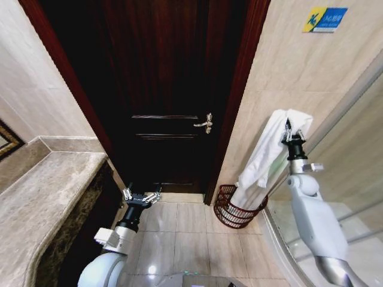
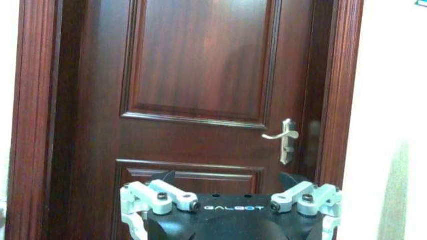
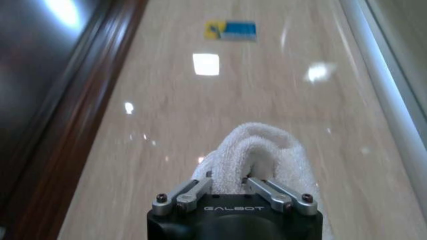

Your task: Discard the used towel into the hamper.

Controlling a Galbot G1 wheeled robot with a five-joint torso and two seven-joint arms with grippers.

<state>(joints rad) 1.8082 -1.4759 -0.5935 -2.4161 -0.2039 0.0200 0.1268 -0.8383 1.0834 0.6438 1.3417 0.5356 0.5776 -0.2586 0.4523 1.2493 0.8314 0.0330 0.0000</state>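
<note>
The white towel [image 1: 267, 149] is held up high by its folded top and hangs down long, its lower end reaching into the hamper [image 1: 230, 214]. The dark red-brown wire hamper stands upright on the floor beside the door frame.

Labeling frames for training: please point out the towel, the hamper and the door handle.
towel [image 1: 263, 152], head view, mid hanging fold.
hamper [image 1: 226, 215], head view, wire wall.
door handle [image 2: 285, 136], left wrist view, lever.
</note>
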